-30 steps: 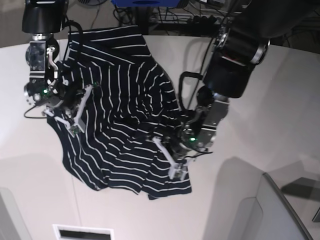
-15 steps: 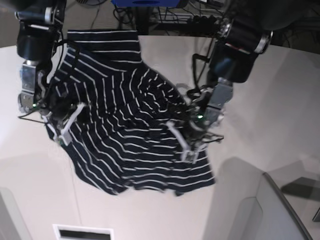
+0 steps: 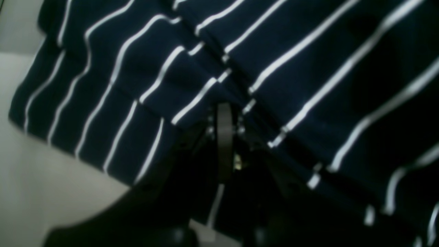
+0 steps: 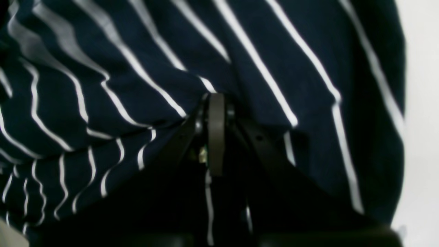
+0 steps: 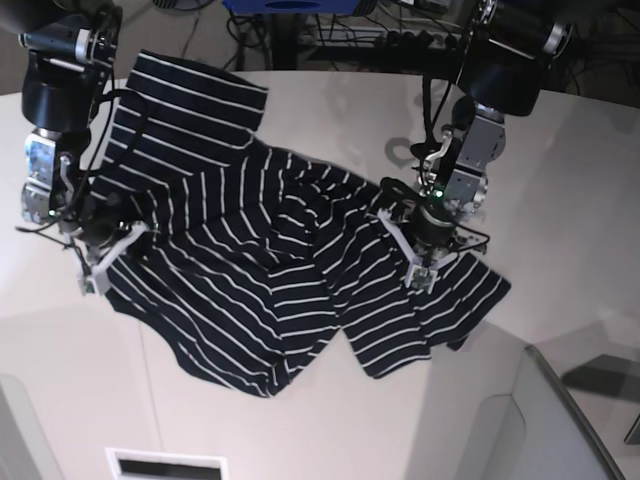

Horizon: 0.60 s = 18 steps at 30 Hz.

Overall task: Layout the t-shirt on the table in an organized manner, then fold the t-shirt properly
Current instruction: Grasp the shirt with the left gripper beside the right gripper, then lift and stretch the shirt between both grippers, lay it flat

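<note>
The dark navy t-shirt (image 5: 250, 270) with thin white stripes is stretched crumpled across the white table (image 5: 330, 110) between both arms. My left gripper (image 5: 420, 272), on the right of the base view, is shut on a fold of the t-shirt near its right edge. In the left wrist view its pads (image 3: 224, 113) pinch the striped cloth (image 3: 308, 51). On the left of the base view, my right gripper (image 5: 95, 272) is shut on the t-shirt's left edge. The right wrist view shows the fabric (image 4: 154, 51) bunching at the closed fingertips (image 4: 216, 103).
A grey panel (image 5: 560, 420) rises at the lower right corner. A white slotted box (image 5: 165, 465) lies at the bottom edge. Cables and a blue object (image 5: 290, 5) sit behind the table's far curved edge.
Both arms have pulled apart, the left gripper to the view's right and the right gripper to its left. The t-shirt has spread wider and flatter between them.
</note>
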### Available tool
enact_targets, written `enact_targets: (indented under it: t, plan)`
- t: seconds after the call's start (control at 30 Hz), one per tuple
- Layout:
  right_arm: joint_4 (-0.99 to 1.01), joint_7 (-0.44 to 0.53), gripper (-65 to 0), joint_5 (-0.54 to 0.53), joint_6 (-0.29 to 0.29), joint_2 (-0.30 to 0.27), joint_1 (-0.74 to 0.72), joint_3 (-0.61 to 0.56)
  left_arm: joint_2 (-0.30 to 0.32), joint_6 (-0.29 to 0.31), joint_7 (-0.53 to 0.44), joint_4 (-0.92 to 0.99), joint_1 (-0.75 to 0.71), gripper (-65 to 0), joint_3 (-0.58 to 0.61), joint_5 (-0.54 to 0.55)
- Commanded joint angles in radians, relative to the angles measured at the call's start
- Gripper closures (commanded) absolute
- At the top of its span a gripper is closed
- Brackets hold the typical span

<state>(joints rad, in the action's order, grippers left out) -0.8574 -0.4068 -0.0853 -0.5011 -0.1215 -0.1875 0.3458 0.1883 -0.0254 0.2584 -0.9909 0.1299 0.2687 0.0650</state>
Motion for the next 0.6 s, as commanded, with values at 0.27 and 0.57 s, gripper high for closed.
enact_targets:
  t: [0.27, 0.57]
  plan:
    - [-0.061, -0.091, -0.3, 0.091, 0.187, -0.011, 0.027, 0.003, 0.055, 0.002, 0.269, -0.256, -0.1, 0.0, -0.245, -0.006]
    - [-0.385, -0.171, -0.6, 0.086, 0.196, 0.035, 0.084, -0.02, 0.069, 0.002, 0.293, -0.429, -0.146, 0.0, -0.323, -0.006]
